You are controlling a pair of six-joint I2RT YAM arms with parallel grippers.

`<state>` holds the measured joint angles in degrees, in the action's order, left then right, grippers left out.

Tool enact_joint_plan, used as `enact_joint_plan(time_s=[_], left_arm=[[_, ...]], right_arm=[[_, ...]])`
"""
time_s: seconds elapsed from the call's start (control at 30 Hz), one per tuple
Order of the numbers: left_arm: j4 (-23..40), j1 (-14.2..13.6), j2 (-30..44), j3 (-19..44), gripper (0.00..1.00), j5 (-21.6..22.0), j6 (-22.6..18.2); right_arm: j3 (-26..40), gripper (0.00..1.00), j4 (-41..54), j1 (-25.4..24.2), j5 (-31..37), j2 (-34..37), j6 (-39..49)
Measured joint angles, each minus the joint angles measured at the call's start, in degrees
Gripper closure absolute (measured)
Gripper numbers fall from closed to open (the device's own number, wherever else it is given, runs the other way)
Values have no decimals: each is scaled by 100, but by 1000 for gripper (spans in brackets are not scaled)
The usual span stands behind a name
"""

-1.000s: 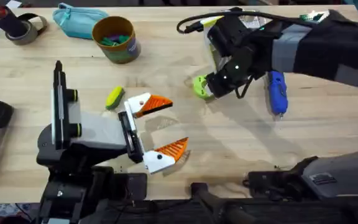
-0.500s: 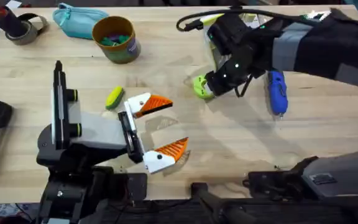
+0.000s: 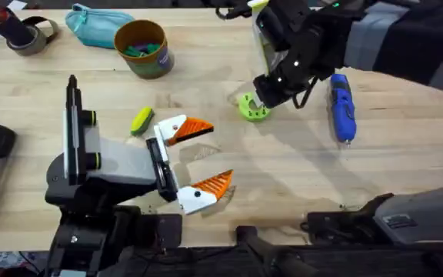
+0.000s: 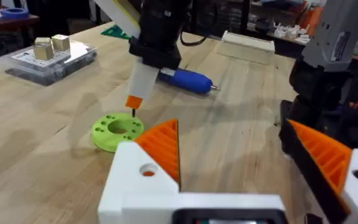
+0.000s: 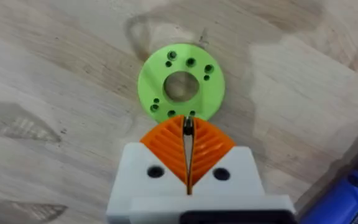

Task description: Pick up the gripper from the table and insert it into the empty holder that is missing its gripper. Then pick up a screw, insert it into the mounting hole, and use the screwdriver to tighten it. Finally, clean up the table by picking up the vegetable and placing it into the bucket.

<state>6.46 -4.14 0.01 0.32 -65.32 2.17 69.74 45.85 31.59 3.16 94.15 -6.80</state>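
Note:
The lime-green gripper piece (image 3: 252,106) lies flat on the table, its central hole and small holes facing up (image 5: 181,86). My right gripper (image 3: 262,98) hangs just above its near rim, shut on a thin dark screw (image 5: 188,124) whose tip points down at the piece (image 4: 133,112). The blue screwdriver (image 3: 341,108) lies on the table to the right of it. My left gripper (image 3: 204,155) stands open at centre-left with nothing between its fingers. The yellow vegetable (image 3: 141,121) lies just left of it. The ochre bucket (image 3: 142,48) stands at the back left. The holder is out of view.
A teal zip pouch (image 3: 94,27) and a tape roll (image 3: 29,35) sit at the back left corner. The bucket holds small coloured items. A clear box (image 4: 45,59) with small blocks stands beyond the green piece. Bare wood lies between the two grippers.
My right arm has shifted a little toward the table's far edge, and more of the green piece shows beside its fingers. The left arm has not moved.

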Motion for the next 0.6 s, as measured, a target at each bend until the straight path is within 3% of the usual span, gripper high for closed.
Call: enact_joint_plan(time_s=[0.6], left_arm=[[0,0,0,0,14,0,0]], right_arm=[[457,995,637,0,0,-431,1]])
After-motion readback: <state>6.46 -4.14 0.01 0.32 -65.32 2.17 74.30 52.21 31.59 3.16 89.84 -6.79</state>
